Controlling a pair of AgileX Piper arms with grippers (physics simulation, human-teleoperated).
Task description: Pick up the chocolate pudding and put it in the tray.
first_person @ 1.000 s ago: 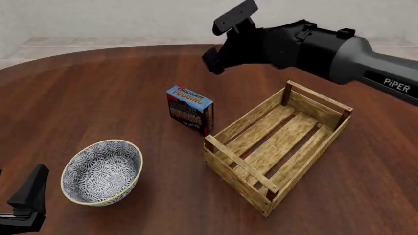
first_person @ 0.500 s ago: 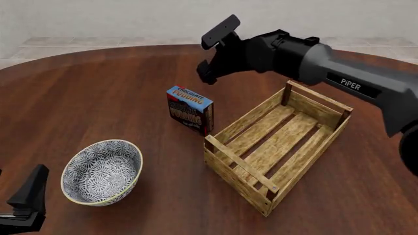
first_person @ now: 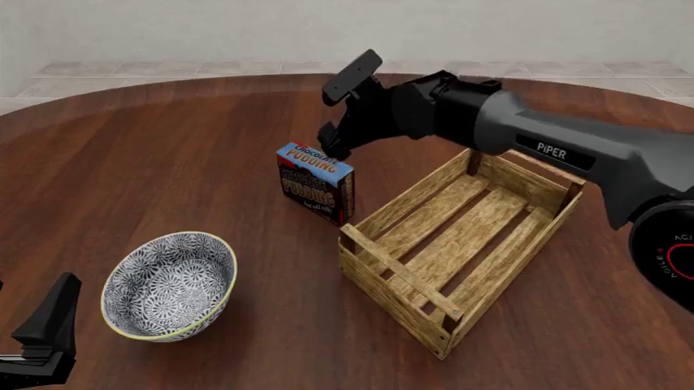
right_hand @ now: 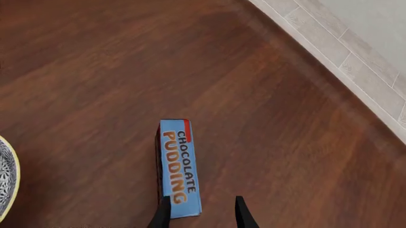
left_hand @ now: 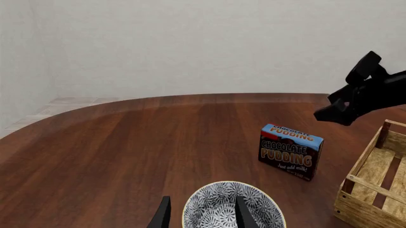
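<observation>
front view: right tool (first_person: 336,146) above chocolate pudding (first_person: 315,182)

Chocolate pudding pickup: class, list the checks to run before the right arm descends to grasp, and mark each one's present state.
1. Chocolate pudding standing upright on the table: ok.
2. Right gripper open: ok.
3. Right gripper above the carton, not yet touching it: ok.
4. Fingers straddling the carton's narrow top: not ok, offset toward one end.
5. Tray holds nothing: ok.
6. Left gripper parked near the bowl, away from the carton: ok.
</observation>
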